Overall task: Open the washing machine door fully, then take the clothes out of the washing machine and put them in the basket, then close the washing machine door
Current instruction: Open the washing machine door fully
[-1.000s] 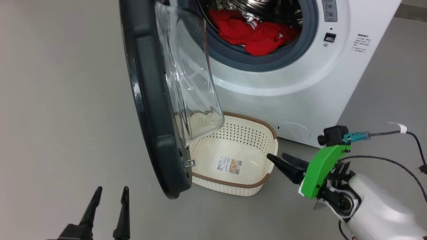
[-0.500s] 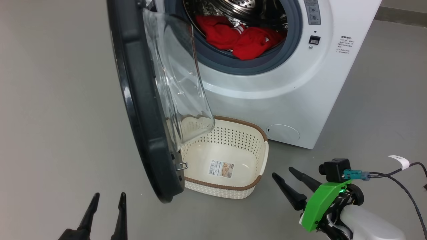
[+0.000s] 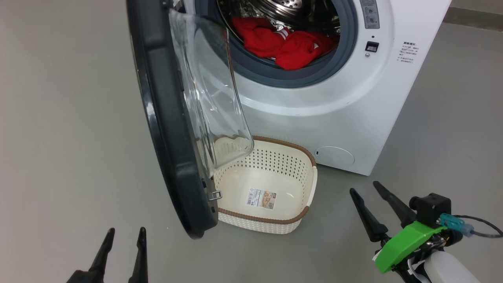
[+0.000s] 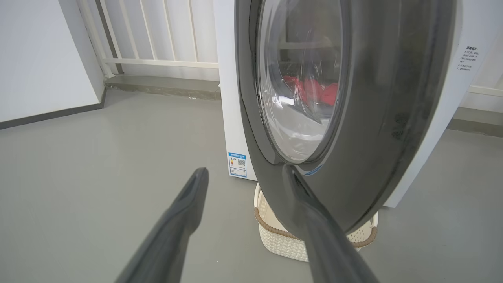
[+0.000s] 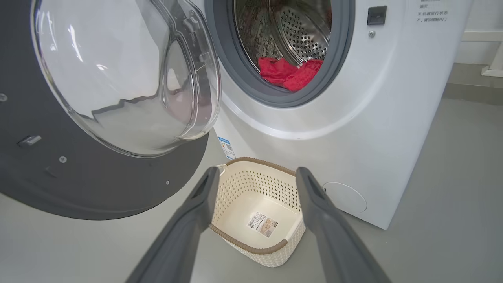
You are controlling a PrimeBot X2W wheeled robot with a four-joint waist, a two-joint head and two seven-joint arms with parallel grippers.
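- Red clothes (image 3: 289,43) lay bunched low in the steel drum (image 3: 292,4) of the white washing machine (image 3: 353,114), resting against the grey rubber ring (image 3: 251,70) at the mouth.
- Washing machine door (image 3: 165,118) stood swung well out to the left of the opening, black rim nearly edge-on in the head view, clear glass bowl bulging toward the machine.
- Cream perforated basket (image 3: 257,226) sat on the grey floor (image 3: 59,118) just before the machine, partly under the door's lower edge, paper label (image 3: 261,198) showing on its bottom.
- Left gripper (image 3: 126,230) hung low, outside the door's outer face, fingers spread, clutching nothing.
- Right gripper (image 3: 363,186) hovered right of the basket, near the small round flap (image 3: 334,156), fingers apart, touching neither.
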